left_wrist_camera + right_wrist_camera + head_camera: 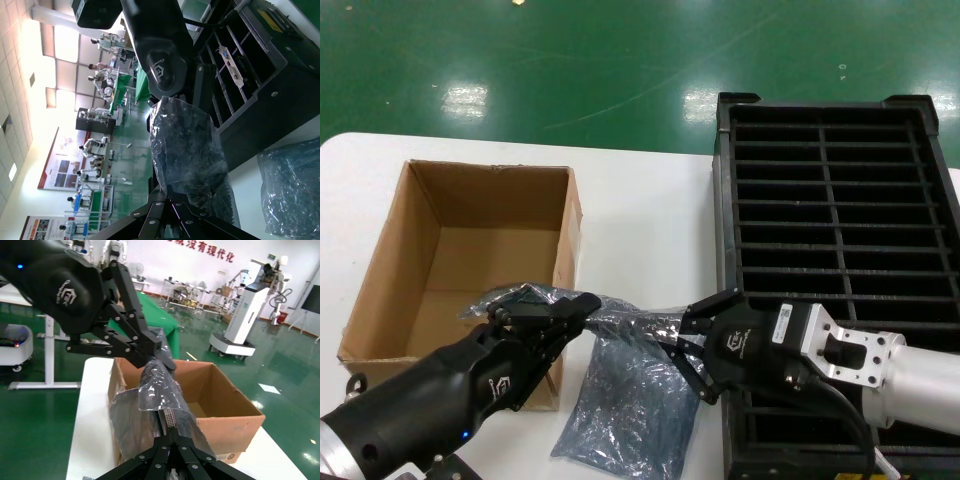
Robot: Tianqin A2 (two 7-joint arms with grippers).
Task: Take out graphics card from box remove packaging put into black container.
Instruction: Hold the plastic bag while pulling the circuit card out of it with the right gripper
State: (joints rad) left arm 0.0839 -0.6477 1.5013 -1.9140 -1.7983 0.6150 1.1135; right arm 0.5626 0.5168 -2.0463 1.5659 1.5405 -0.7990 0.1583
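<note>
1. Head view: the left gripper (pixel 582 303), black and mounted on a black arm, and the right gripper (pixel 682 340), black on a silver-white arm, face each other above the white table (pixel 640 200). Between them hangs the wrapped graphics card (pixel 625 322), a slim dark board inside the packaging (pixel 545 300), a crinkly, shiny grey-blue plastic bag. Each gripper's jaws are pinched on one end of this wrapped bundle. Just behind the left jaws stands the box (pixel 470 260), brown corrugated cardboard, open at the top and plain inside. Below the span between the two sets of jaws lies a second crumpled grey-blue plastic bag (pixel 625 410) flat on the table. Beside and behind the right jaws sits the black container (pixel 835 220), a large black plastic crate split by thin slats into two columns of narrow slots.

2. Left wrist view: the left gripper's fingers (pixel 160 212) are pressed onto the near end of the bagged card (pixel 187 155). At its far end the right gripper (pixel 162 102) holds it. Beyond lies the black crate (pixel 260 75), one slot holding what looks like a silver bracket with ports (pixel 231 62), though it is small and hard to judge. The loose bag (pixel 292 190) lies on the table off to the side of the jaws.

3. Right wrist view: the right gripper's fingers (pixel 172 452) close on the near end of the wrapped card (pixel 160 400); the left gripper (pixel 155 352) clamps the far end, just above the cardboard box (pixel 220 405).
</note>
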